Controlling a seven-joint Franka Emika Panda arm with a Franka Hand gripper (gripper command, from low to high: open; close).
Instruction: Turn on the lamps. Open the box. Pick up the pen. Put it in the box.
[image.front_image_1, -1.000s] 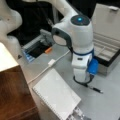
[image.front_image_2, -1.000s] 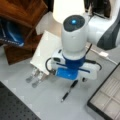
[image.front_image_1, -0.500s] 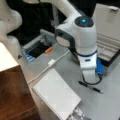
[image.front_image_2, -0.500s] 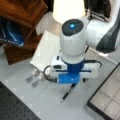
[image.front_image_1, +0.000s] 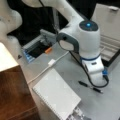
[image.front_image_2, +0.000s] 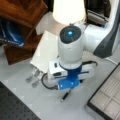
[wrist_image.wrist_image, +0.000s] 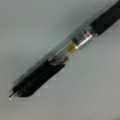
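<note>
The pen (image.front_image_1: 90, 87) lies flat on the grey table, black with a silver-grey middle; the wrist view shows the pen (wrist_image.wrist_image: 62, 52) close up and diagonal. My gripper (image.front_image_1: 98, 79) hangs just above it, fingers hidden under the white and blue hand (image.front_image_2: 67, 82). In a front view the pen's tip (image.front_image_2: 65, 96) sticks out from under the hand. The box (image.front_image_1: 110, 48) stands open with its lid raised, and its pale divided lining (image.front_image_2: 107, 100) shows. A lamp's cream shade (image.front_image_2: 68, 11) glows brightly; the wooden furniture's lit top is at a front view's left.
A white spiral notebook (image.front_image_1: 57, 97) lies left of the pen, also seen as the notebook (image.front_image_2: 47, 50). A white cable with a square plug (image.front_image_1: 51, 62) crosses the table. A grey tray (image.front_image_1: 37, 47) sits behind. Metal clips (image.front_image_2: 33, 78) lie beside the hand. Wooden furniture (image.front_image_2: 22, 15) stands nearby.
The arm has carried the hand sideways and down until it is over the pen. The pen, box and notebook have stayed where they were.
</note>
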